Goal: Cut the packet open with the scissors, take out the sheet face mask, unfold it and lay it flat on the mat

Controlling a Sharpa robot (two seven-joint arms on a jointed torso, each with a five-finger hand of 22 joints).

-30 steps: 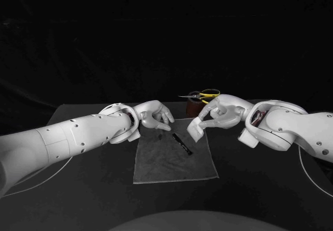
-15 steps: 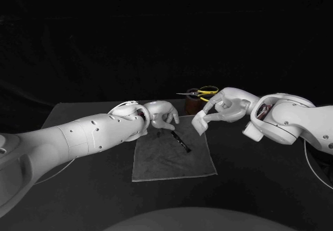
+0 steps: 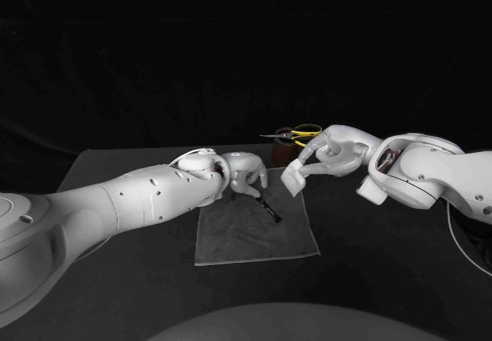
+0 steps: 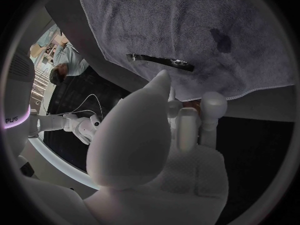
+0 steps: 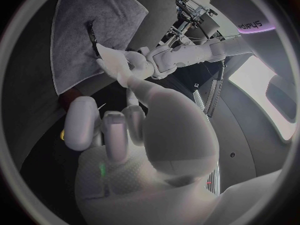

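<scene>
Packet (image 3: 295, 177): I hold it pinched in my right hand (image 3: 333, 158) above the far right corner of the mat (image 3: 257, 238). The scissors (image 3: 297, 133) sit far. I judge cutting done, mask extraction pending. Left hand (image 3: 246, 174): empty.

We find the left hand (image 3: 246, 173) lowered, fingers curled inward. The right hand (image 3: 333, 153) is raised opposite, pinching a white piece (image 3: 295, 179).

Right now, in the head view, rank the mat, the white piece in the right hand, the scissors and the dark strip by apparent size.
1. Mat
2. White piece, held by the right hand
3. Scissors and dark strip: left unranked, since the scissors stand farther back and are partly hidden behind that hand.
</scene>
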